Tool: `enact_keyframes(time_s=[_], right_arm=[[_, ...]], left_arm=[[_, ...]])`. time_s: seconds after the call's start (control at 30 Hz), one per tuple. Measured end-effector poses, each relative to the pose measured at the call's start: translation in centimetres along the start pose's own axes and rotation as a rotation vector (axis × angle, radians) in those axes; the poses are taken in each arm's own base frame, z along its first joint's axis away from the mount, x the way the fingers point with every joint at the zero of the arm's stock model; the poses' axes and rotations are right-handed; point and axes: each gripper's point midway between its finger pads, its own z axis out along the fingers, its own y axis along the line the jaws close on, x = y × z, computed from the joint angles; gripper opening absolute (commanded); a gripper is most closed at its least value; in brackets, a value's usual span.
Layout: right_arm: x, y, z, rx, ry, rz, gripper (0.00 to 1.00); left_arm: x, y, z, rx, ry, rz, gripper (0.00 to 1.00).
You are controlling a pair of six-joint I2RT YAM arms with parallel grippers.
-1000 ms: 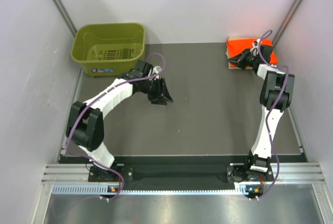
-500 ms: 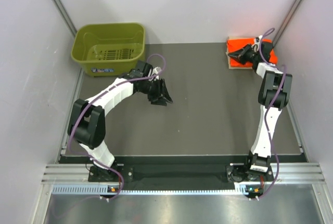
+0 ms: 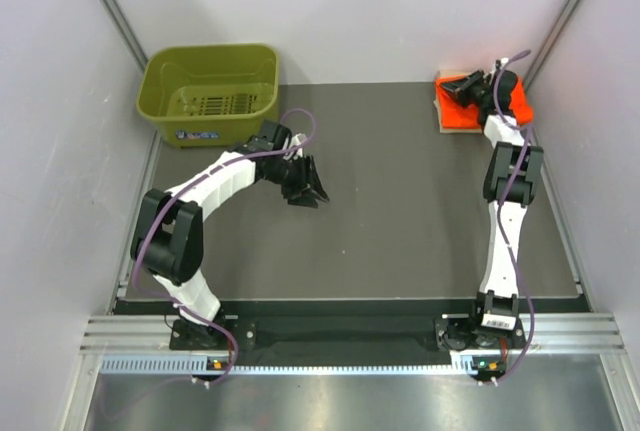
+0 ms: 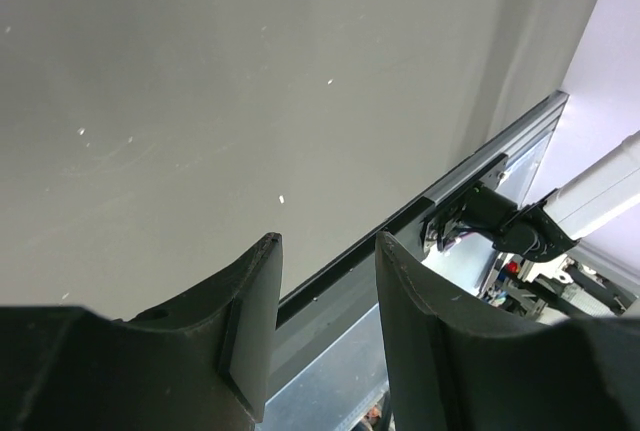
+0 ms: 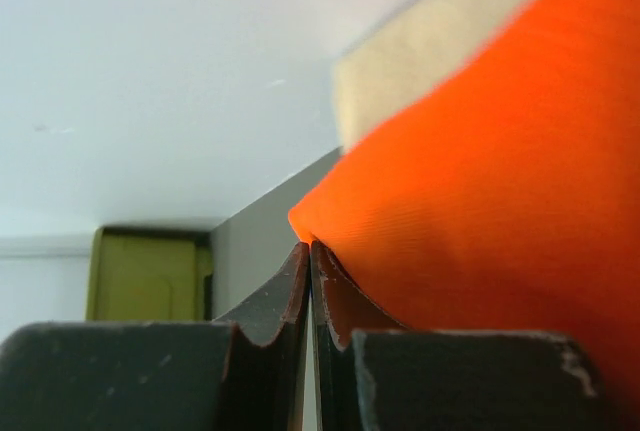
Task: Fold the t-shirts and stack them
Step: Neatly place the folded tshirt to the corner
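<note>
Orange t-shirt (image 5: 480,181), right gripper (image 5: 309,249) closed against it — arm outstretched

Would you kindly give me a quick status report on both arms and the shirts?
Left gripper open, over table. Right gripper shut on orange shirt corner, peach shirt beneath. Green basket far-left, out of the way.

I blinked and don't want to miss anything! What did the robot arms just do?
The right arm stretched farther toward the back corner, carrying the right gripper across the orange t-shirt. Its fingers are now shut at the cloth's edge, seemingly pinching it. The left gripper, open above the table, the peach t-shirt underneath and the basket stayed put.
</note>
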Motion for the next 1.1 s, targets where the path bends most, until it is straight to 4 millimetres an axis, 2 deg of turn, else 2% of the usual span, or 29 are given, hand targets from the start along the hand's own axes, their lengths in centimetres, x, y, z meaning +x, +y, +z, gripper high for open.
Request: enact_keyframes(time_s=[0.07,0.17,0.43,0.57,0.7,0.8,0.87,0.97,1.03,1.1], right_arm=[[0.8,-1.3,0.8,0.046,-0.005,0.018,0.02],[1.5,-2.1,1.4,0.093,-0.016,0.022,0.02],[0.6,-1.2,1.8,0.097,-0.053,0.008,0.02],[-0.6,-0.2,1.1,0.090,-0.070,0.009,0.03],[-2.8,3.2,-0.5,0.075,-0.087,0.000,0.03],[-4.7,8.0,-3.3,0.049,-0.096,-0.045,0.04],[-5.2,11.1,-5.6,0.042,-0.102,-0.089,0.05],[-4.9,15.3,-9.7,0.036,-0.108,-0.151,0.05],[-3.6,17.6,-12.6,0.032,-0.095,-0.190,0.06],[-2.0,18.8,-14.7,0.031,-0.071,-0.226,0.06]], left_arm=[[0.2,0.4,0.1,-0.005,0.006,-0.009,0.47],[0.3,0.6,0.1,-0.008,0.008,-0.014,0.47],[0.1,0.7,0.0,-0.009,0.003,-0.019,0.47],[-0.1,0.5,-0.1,-0.003,0.000,-0.017,0.47],[-0.7,-0.2,-0.4,0.012,-0.015,-0.004,0.47],[-0.9,-0.7,-0.6,0.024,-0.026,-0.007,0.47],[-1.0,-1.1,-0.9,0.035,-0.036,-0.008,0.48],[-1.2,-1.9,-1.6,0.058,-0.068,-0.009,0.48],[-1.0,-2.4,-2.2,0.072,-0.087,-0.013,0.49],[-0.5,-2.7,-2.9,0.088,-0.110,-0.017,0.49]])
